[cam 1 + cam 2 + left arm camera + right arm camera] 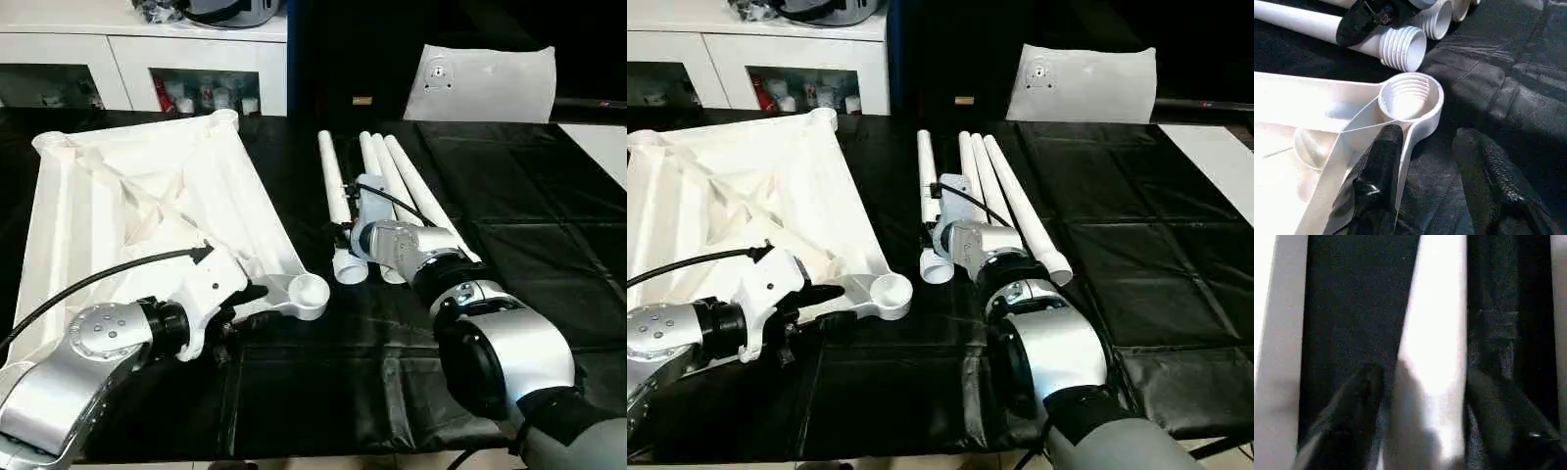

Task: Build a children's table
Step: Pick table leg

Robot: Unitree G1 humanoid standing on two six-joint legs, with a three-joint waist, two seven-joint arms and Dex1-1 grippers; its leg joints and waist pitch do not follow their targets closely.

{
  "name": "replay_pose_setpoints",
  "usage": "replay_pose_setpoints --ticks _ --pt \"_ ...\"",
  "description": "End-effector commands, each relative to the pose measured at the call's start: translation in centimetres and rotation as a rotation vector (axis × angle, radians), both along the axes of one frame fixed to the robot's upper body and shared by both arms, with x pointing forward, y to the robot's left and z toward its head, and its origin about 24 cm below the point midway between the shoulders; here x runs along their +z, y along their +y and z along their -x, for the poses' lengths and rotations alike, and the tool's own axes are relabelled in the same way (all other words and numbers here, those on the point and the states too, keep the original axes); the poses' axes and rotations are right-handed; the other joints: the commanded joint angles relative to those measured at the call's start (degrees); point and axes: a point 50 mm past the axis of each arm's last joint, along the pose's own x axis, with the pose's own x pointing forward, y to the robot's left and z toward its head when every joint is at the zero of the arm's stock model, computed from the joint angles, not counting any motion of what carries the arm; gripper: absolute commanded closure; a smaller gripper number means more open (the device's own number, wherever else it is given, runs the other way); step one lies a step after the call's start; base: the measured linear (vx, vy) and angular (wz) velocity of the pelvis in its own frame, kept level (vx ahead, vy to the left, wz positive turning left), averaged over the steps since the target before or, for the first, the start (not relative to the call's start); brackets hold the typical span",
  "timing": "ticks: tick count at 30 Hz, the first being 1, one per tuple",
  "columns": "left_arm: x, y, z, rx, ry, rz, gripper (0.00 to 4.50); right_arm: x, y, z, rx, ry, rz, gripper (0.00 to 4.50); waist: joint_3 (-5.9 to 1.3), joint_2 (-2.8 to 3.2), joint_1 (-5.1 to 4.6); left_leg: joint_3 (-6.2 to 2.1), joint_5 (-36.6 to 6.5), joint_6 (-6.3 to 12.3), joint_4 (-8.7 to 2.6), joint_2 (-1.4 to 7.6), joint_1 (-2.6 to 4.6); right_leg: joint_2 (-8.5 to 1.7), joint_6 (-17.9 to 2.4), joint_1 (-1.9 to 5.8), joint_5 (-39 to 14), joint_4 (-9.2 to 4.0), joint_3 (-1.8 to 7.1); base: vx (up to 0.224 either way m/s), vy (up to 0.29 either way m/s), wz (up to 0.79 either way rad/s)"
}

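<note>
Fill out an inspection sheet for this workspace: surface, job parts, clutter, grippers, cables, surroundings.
Surface: black cover, wrinkled, over the whole work surface.
Job's things: table top lies upside down, ribbed side up; its near corner socket is threaded and has no leg in it. Four legs lie side by side to its right, none fitted.
Clutter: nothing seen on the cover.
Grippers: left gripper open, one finger on the top's edge beside the socket. Right gripper open, fingers either side of a leg.
Cables: a black cable runs along the left arm, another to the right wrist.
Surroundings: white cabinet with small items on its shelves behind; white panel leaning at the back.
</note>
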Motion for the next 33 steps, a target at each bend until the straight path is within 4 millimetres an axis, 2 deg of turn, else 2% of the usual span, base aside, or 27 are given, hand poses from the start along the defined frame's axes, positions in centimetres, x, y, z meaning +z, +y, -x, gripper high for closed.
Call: replay_pose_setpoints --ticks 1,3,5,6,9,10,11,14,18,19,21,22,23,24,25,26,27,28,29,30,31,32,33 --pt "0.2 -0.3 -0.1 -0.007 -0.013 -0.013 2.54 -1.2 -0.2 0.6 0.006 0.058 0.008 1.98 -3.37 1.28 0.06 -0.64 -10.17 -3.11 -4.17 2.93 1.09 -3.72 -13.58 1.89 -0.82 -3.55 1.89 0.000 0.000 0.00" --pt "0.1 -0.6 -0.2 -0.008 -0.018 -0.008 2.54 -1.2 -0.4 0.6 0.002 0.051 0.008 2.17 -3.39 1.25 0.05 -0.64 -10.10 -3.04 -4.15 2.94 1.10 -3.73 -13.56 1.89 -0.80 -3.55 1.89 0.000 0.000 0.00" --pt "0.1 -0.7 -0.3 -0.007 -0.021 -0.004 2.54 -1.3 -0.4 0.6 0.002 0.049 0.010 2.40 -3.46 1.45 0.05 -0.62 -9.78 -3.07 -4.08 2.95 1.14 -3.75 -13.77 1.88 -0.20 -3.53 1.89 0.000 0.000 0.00" --pt "0.1 -0.8 -0.3 -0.009 -0.021 -0.003 2.54 -1.3 -0.4 0.6 0.002 0.048 0.009 2.40 -3.48 1.74 0.07 -0.68 -9.62 -3.10 -4.05 2.94 1.13 -3.76 -13.88 1.89 0.27 -3.43 1.88 0.000 0.000 0.00" --pt "0.0 -0.8 -0.3 -0.015 -0.020 -0.008 2.54 -1.3 -0.5 0.6 -0.007 0.041 0.003 2.54 -3.42 1.59 0.03 -0.66 -10.27 -2.98 -4.10 2.92 1.13 -3.73 -14.07 1.90 0.01 -3.57 1.84 0.000 0.000 0.00" --pt "-0.1 -0.7 -0.2 -0.021 -0.012 -0.007 2.54 -1.3 -0.4 0.5 -0.012 0.035 -0.007 2.58 -3.41 2.40 0.01 -0.74 -11.20 -3.40 -4.13 2.90 1.25 -3.67 -14.07 1.73 -0.43 -3.58 1.78 0.000 0.000 0.00" --pt "-0.1 -0.7 -0.2 -0.022 -0.009 -0.006 2.54 -1.2 -0.3 0.6 -0.017 0.037 -0.019 2.61 -3.40 2.08 -0.05 -0.74 -11.99 -3.50 -4.17 2.90 1.23 -3.62 -14.19 1.82 -0.89 -3.61 1.78 0.000 0.000 0.00" --pt "-0.1 -0.7 -0.5 -0.002 -0.003 0.004 2.54 -1.2 -0.3 0.5 -0.027 0.033 -0.034 2.64 -3.39 2.46 -0.05 -0.80 -12.73 -3.67 -4.18 2.87 1.27 -3.68 -14.36 1.77 -1.65 -3.62 1.79 0.000 0.000 0.00" --pt "0.1 -0.6 -1.3 0.054 -0.005 0.025 2.54 -0.7 -0.3 0.3 -0.029 0.017 -0.068 2.66 -3.42 2.37 -0.02 -0.81 -12.28 -3.48 -4.16 2.87 1.15 -3.75 -14.55 1.92 -1.35 -3.65 1.82 0.000 0.000 0.00" --pt "0.2 -0.5 -1.5 0.072 -0.008 0.030 2.54 -0.5 -0.4 0.1 -0.038 0.012 -0.080 2.66 -3.42 2.60 -0.07 -0.72 -12.26 -3.59 -4.11 2.86 1.25 -3.68 -14.59 1.83 -1.04 -3.71 1.81 0.000 0.000 0.00" --pt "0.3 -0.4 -1.9 0.102 -0.025 0.033 2.54 0.1 -0.4 -0.2 -0.055 -0.020 -0.109 2.66 -3.50 2.74 -0.08 -0.78 -11.88 -3.54 -4.08 2.83 1.17 -3.65 -14.64 1.97 -0.26 -3.63 1.77 0.000 0.000 0.00" --pt "0.3 -0.1 -2.1 0.120 -0.034 0.024 2.54 0.9 -0.5 -0.6 -0.067 -0.058 -0.149 2.66 -3.62 3.33 0.00 -0.85 -10.93 -3.20 -3.92 2.74 1.09 -3.71 -14.88 2.07 1.21 -3.44 1.70 0.000 0.000 0.00" --pt "0.2 0.1 -2.5 0.146 -0.052 0.009 2.54 2.2 -0.7 -1.3 -0.081 -0.144 -0.183 2.67 -3.71 3.46 0.04 -0.86 -10.19 -2.83 -3.80 2.74 1.06 -3.72 -15.11 2.15 2.45 -3.36 1.67 0.000 0.000 0.00" --pt "0.2 0.2 -2.7 0.157 -0.058 0.007 2.54 2.7 -0.7 -1.5 -0.086 -0.173 -0.196 2.67 -3.71 3.18 0.04 -0.77 -9.56 -2.42 -3.80 2.74 0.99 -3.67 -15.08 2.22 3.31 -3.48 1.65 0.000 0.000 0.00" --pt "0.2 0.2 -2.8 0.168 -0.061 0.008 2.54 3.0 -0.8 -1.6 -0.090 -0.191 -0.208 2.67 -3.94 3.38 0.02 -0.76 -7.40 -1.82 -3.56 2.70 0.90 -3.62 -15.46 2.38 6.12 -3.20 1.60 0.000 0.000 0.00" --pt "0.6 0.4 -3.6 0.221 -0.119 0.018 2.54 4.6 -0.9 -2.1 -0.057 -0.313 -0.232 2.67 -3.94 3.78 0.16 -0.75 -5.83 -0.90 -3.39 2.61 0.72 -3.58 -15.71 2.45 8.41 -3.05 1.58 0.000 0.000 0.00" --pt "1.0 0.6 -4.2 0.264 -0.152 0.032 2.54 5.1 -0.9 -2.0 -0.017 -0.335 -0.226 2.67 -3.92 3.61 0.19 -0.65 -5.51 -0.41 -3.34 2.61 0.68 -3.57 -15.64 2.48 9.07 -3.17 1.59 0.000 0.000 0.00" --pt "1.4 0.8 -5.0 0.310 -0.198 0.042 2.54 5.5 -1.1 -1.9 0.010 -0.348 -0.236 2.67 -4.10 3.85 0.39 -0.68 -4.00 0.57 -3.11 2.56 0.85 -3.34 -15.55 2.65 11.24 -3.07 1.57 0.000 0.000 0.00" --pt "1.8 0.9 -5.4 0.338 -0.225 0.049 2.54 5.6 -1.3 -1.8 0.024 -0.348 -0.243 2.67 -4.38 3.70 0.51 -0.75 -1.82 1.39 -2.90 2.57 0.66 -3.48 -15.84 2.85 13.78 -2.73 1.55 0.000 0.000 0.00" --pt "2.6 1.0 -6.3 0.389 -0.253 0.111 2.54 6.7 -1.7 -1.7 0.034 -0.403 -0.322 2.67 -4.18 4.09 0.55 -0.79 -1.51 1.76 -3.00 2.39 0.49 -3.28 -15.67 2.91 14.11 -2.76 1.46 0.000 0.000 0.00" --pt "2.7 1.0 -6.5 0.396 -0.257 0.122 2.54 6.8 -1.8 -1.7 0.035 -0.414 -0.336 2.67 -4.18 4.01 0.79 -0.70 -2.17 1.93 -2.93 2.68 0.73 -3.47 -15.50 2.70 14.18 -2.93 1.51 0.000 0.000 0.00" --pt "3.3 0.9 -6.9 0.413 -0.266 0.160 2.38 7.4 -2.1 -1.5 0.046 -0.435 -0.393 2.67 -4.17 3.80 0.86 -0.78 -2.45 1.96 -3.12 2.54 0.63 -3.43 -15.74 2.96 13.33 -3.01 1.38 0.000 0.000 0.00" --pt "4.1 0.6 -7.4 0.434 -0.259 0.239 2.22 8.0 -2.5 -1.1 0.077 -0.462 -0.461 2.67 -4.24 4.11 1.01 -0.86 -2.71 1.76 -3.00 2.69 0.69 -3.62 -15.95 2.82 12.98 -2.85 1.41 0.000 0.000 0.00"
